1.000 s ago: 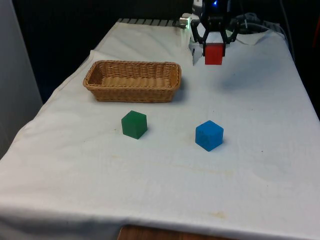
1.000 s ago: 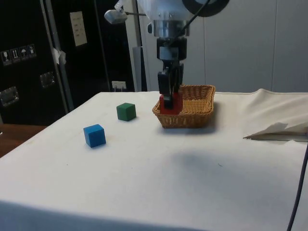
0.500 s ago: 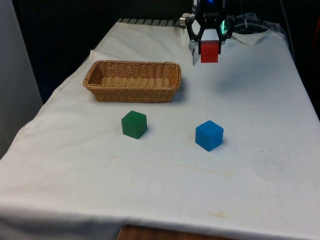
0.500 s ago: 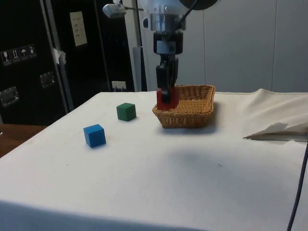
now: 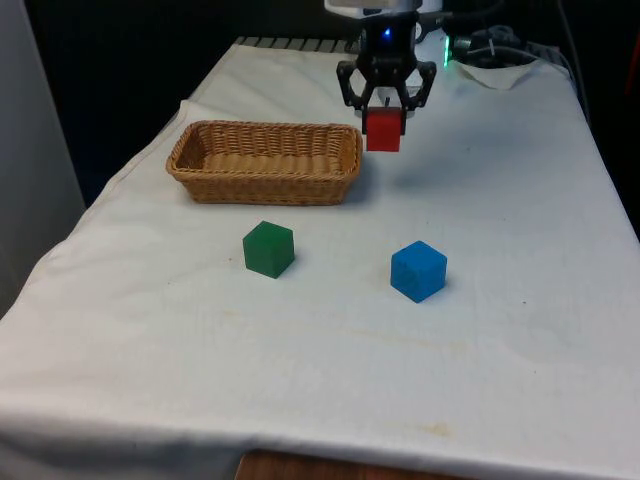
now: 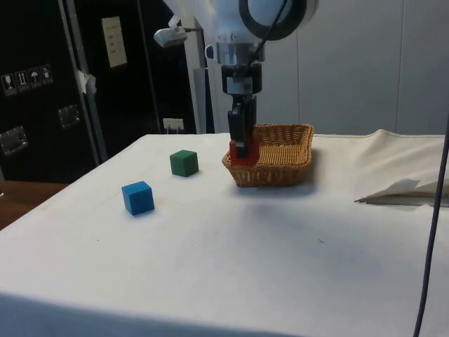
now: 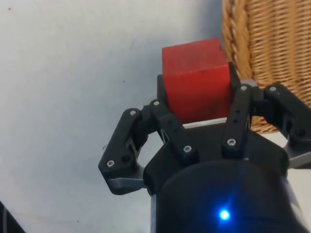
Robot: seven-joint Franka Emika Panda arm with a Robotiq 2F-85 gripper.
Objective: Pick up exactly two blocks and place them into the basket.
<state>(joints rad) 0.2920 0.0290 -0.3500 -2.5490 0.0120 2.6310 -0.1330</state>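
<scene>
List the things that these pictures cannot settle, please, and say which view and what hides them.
- Basket floor: in the side view its near wall hides part of the inside.
- Basket in the wrist view: cut off by the picture's edge.
- Red block: its gripped sides are hidden by the gripper in the wrist view.
- Gap between red block and basket rim: the front view cannot settle it.

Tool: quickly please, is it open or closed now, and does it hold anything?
Tool: closed on the red block, held above the cloth just beside the basket.
</scene>
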